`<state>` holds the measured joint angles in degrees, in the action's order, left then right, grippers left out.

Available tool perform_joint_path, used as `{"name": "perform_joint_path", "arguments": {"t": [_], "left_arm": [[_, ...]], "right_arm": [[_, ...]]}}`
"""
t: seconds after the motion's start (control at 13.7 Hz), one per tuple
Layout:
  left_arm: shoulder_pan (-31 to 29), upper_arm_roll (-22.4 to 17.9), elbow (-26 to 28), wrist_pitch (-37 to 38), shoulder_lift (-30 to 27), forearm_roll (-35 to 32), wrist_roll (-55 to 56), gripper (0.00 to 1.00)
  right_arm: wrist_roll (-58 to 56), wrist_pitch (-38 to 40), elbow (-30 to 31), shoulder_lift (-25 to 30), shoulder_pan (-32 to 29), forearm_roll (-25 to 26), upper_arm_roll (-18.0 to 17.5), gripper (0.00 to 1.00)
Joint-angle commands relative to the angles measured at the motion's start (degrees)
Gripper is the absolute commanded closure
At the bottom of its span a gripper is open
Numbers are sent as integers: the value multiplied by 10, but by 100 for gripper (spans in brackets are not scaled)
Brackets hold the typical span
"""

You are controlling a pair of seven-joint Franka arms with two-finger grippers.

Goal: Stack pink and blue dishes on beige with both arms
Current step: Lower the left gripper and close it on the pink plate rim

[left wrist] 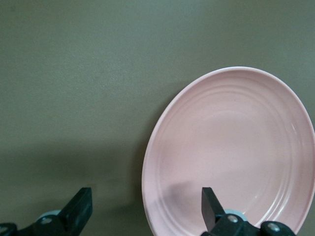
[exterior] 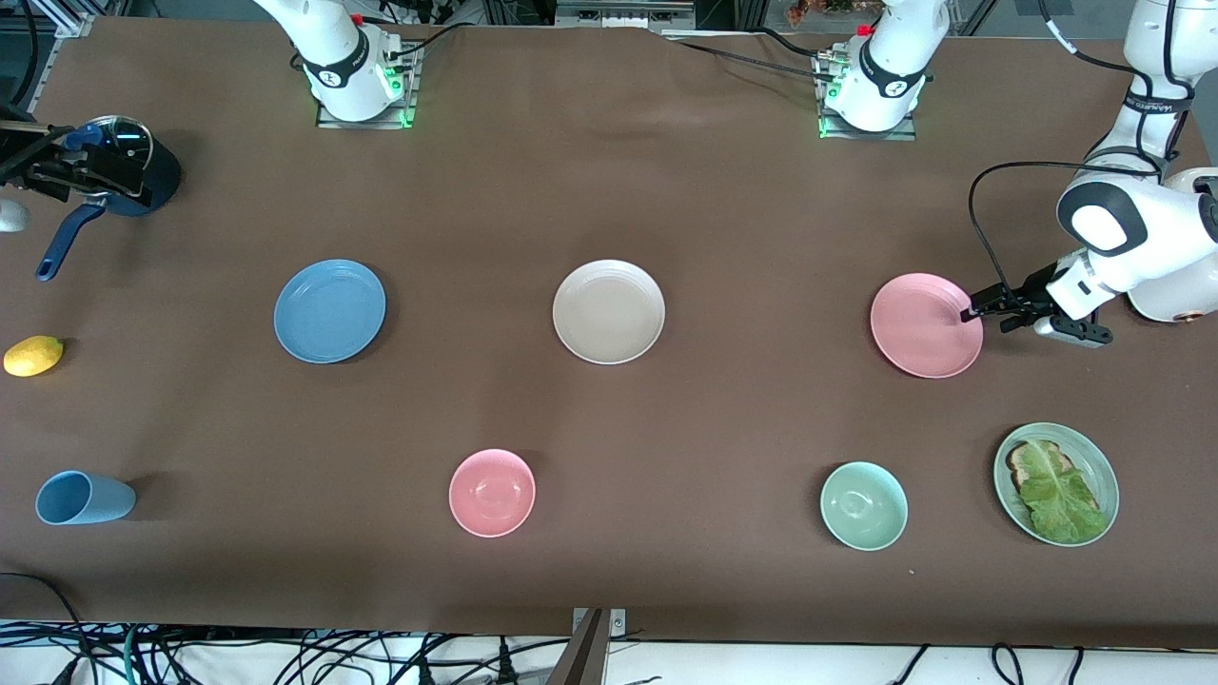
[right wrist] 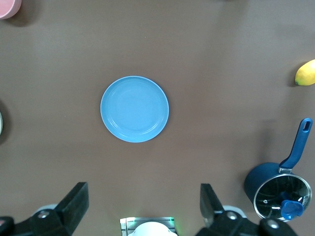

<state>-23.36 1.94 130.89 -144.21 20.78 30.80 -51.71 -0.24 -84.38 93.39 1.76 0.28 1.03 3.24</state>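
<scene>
Three equal plates lie in a row across the table. The beige plate [exterior: 608, 311] is in the middle, the blue plate [exterior: 329, 310] toward the right arm's end, and the pink plate [exterior: 925, 324] toward the left arm's end. My left gripper [exterior: 980, 314] is low at the pink plate's rim. In the left wrist view it [left wrist: 146, 192] is open, one finger over the pink plate [left wrist: 231, 152] and the other over bare table. My right gripper [right wrist: 142, 194] is open and empty, high above the table, at the left edge of the front view. The blue plate [right wrist: 134, 108] lies far below it.
Nearer the front camera stand a blue cup [exterior: 84, 498], a pink bowl [exterior: 492, 492], a pale green bowl [exterior: 863, 505] and a green plate with toast and lettuce [exterior: 1056, 470]. A lemon [exterior: 33, 355] and a lidded blue saucepan [exterior: 124, 171] sit at the right arm's end.
</scene>
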Motion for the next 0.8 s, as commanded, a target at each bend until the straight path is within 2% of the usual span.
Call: {"name": "perform_joint_path", "arguments": {"t": [0.0, 0.15, 0.73], "left_arm": [[10, -5, -7, -5, 1, 18, -16, 2], [10, -5, -14, -5, 4, 18, -16, 11], [22, -4, -43, -6, 38, 19, -12, 9]], "right_arm": [[-9, 4, 2, 3, -5, -9, -1, 0], [-9, 4, 2, 3, -5, -9, -1, 0], [-9, 4, 2, 3, -5, -9, -1, 0]]}}
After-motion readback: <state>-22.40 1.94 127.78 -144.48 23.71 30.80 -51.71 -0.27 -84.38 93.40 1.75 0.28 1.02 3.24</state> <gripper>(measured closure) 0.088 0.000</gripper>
